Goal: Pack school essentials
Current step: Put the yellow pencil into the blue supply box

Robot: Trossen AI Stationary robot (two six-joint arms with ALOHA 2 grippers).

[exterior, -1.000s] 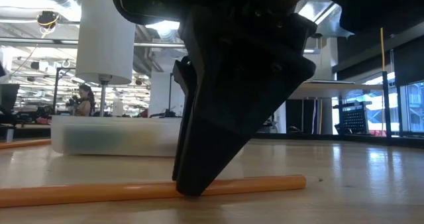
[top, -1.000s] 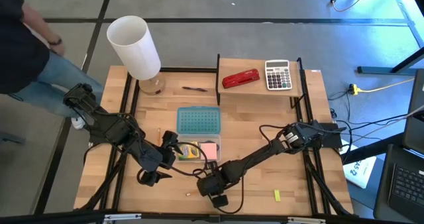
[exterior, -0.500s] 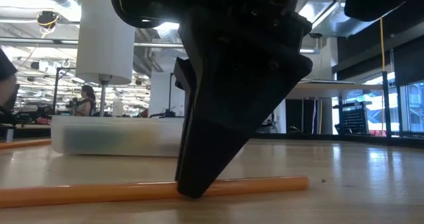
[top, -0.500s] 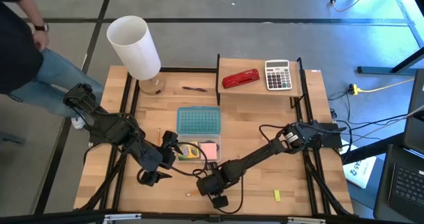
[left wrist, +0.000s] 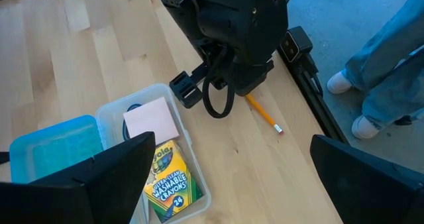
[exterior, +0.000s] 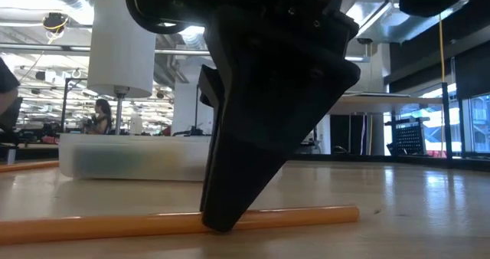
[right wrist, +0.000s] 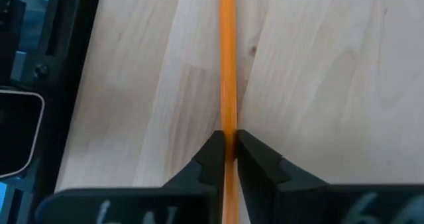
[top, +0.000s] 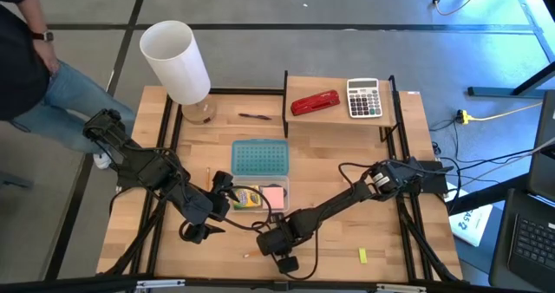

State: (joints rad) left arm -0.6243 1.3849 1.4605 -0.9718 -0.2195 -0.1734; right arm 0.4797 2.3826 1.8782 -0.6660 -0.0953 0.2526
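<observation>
1. The step in hand is the picking of an orange pencil (right wrist: 227, 65) from the table (right wrist: 318, 71). The right gripper (right wrist: 228, 159) is down at the table's near edge, and its two dark fingers (right wrist: 211, 159) are closed narrow on the pencil, one on each side of the shaft.

2. The pencil lies flat on the wood. In the low view it runs out to both sides of the fingertips, and the longer part seems to go to one side, but the view is too close to be sure.

3. The next move, I think, is to open the fingers and close them again on the pencil, before any carry to the clear box (top: 260, 208). This box is beyond the fingers and already holds the crayon box (left wrist: 169, 179) and the pink sticky-note pad (left wrist: 152, 120). A grip away from the middle may let the pencil tilt.

4. The right arm is stretched long and low over the table, wrist bent so that the fingers point down.

5. The left gripper (top: 198, 232) waits just beside the box, its fingers wide open and empty.
</observation>
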